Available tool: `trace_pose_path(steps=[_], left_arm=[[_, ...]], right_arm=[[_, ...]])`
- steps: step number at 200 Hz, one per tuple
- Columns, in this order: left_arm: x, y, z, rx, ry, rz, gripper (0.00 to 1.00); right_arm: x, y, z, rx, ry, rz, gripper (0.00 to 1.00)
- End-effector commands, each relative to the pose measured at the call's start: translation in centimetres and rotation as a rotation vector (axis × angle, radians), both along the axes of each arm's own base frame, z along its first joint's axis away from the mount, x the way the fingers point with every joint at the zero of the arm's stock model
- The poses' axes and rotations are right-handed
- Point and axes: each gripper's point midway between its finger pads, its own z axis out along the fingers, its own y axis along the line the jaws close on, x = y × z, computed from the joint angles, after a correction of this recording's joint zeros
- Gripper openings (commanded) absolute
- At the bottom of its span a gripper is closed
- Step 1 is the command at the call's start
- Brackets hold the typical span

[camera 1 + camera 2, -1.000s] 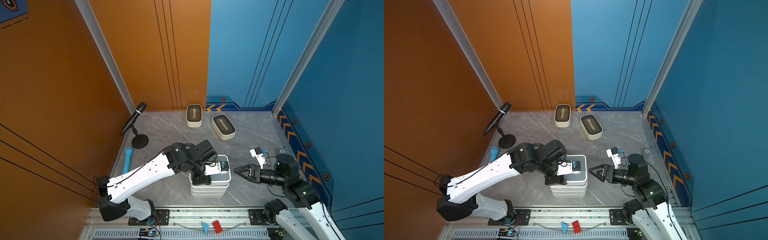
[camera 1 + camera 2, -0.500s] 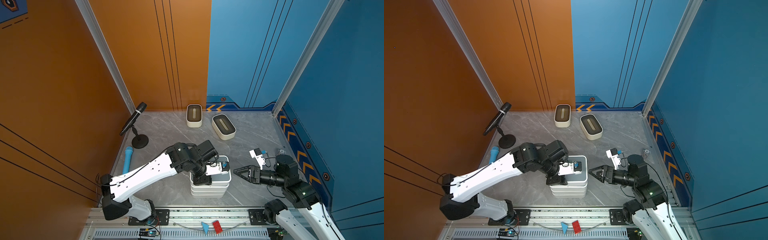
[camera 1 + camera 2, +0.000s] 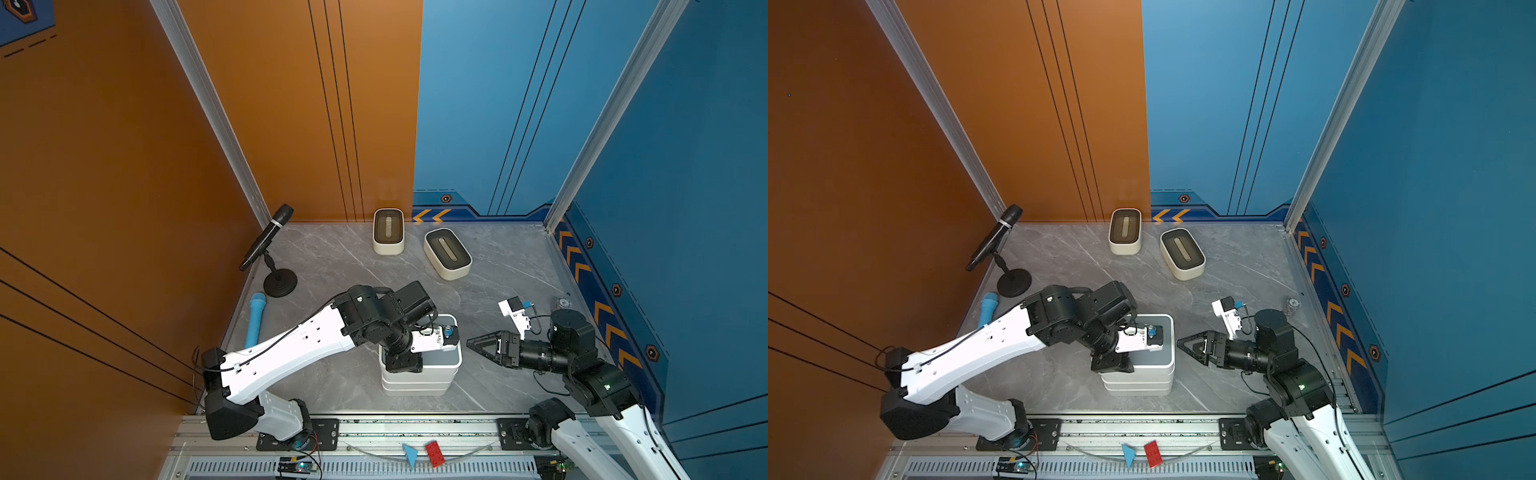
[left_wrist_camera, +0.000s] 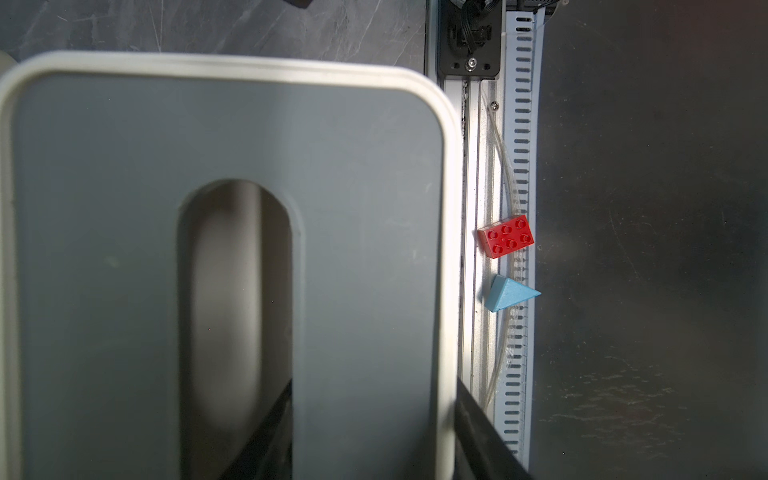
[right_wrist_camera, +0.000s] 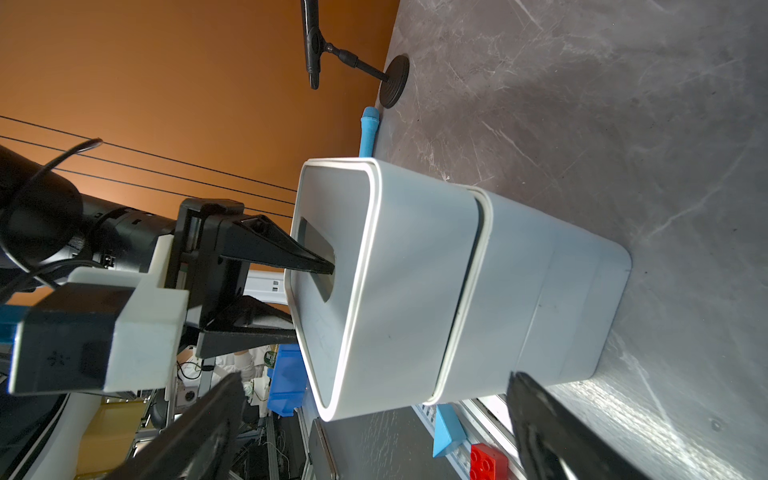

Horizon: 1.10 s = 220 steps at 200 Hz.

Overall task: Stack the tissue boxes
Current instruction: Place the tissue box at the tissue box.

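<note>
three white tiers made up the stack (image 3: 415,384) near the front middle of your tabletop (image 3: 332,257), each sitting on the one below. your left pincer (image 5: 313,300) was clamped on the top box (image 5: 415,270): one finger (image 5: 282,253) went down through the slot in the grey lid, its mate stood outside the long wall, and the strip between them was pinched. the top box touched the box under it, and in the right wrist view it looked a little tilted against that one. your right pincer (image 3: 478,345) lay level, just beside the stack on its right and apart from it, tips aimed at the boxes, jaws spread wide with nothing between them. a dark-lidded box (image 3: 388,230) sat at the back edge of the tabletop, and a second dark-lidded box (image 3: 446,253) sat near it, turned askew, the two apart. left of them a black mic (image 3: 266,239) leaned on its stand (image 3: 280,282), with a blue mic (image 3: 255,318) lying flat along the left edge. a red brick (image 3: 434,453) and a blue wedge (image 3: 410,454) lay side by side on the front rail (image 3: 374,432).
</note>
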Motion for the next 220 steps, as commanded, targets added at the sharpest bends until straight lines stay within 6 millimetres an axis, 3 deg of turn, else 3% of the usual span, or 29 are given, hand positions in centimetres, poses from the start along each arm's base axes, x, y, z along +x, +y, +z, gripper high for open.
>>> trace_pose_path(steps=[1, 220], left_arm=[[-0.7, -0.3, 0.3, -0.009, 0.013, -0.036, 0.44], [0.5, -0.3, 0.7, -0.013, 0.001, 0.011, 0.43]], right_arm=[[-0.1, 0.2, 0.1, 0.007, -0.022, 0.013, 1.00], [0.2, 0.4, -0.4, -0.002, -0.014, 0.022, 1.00]])
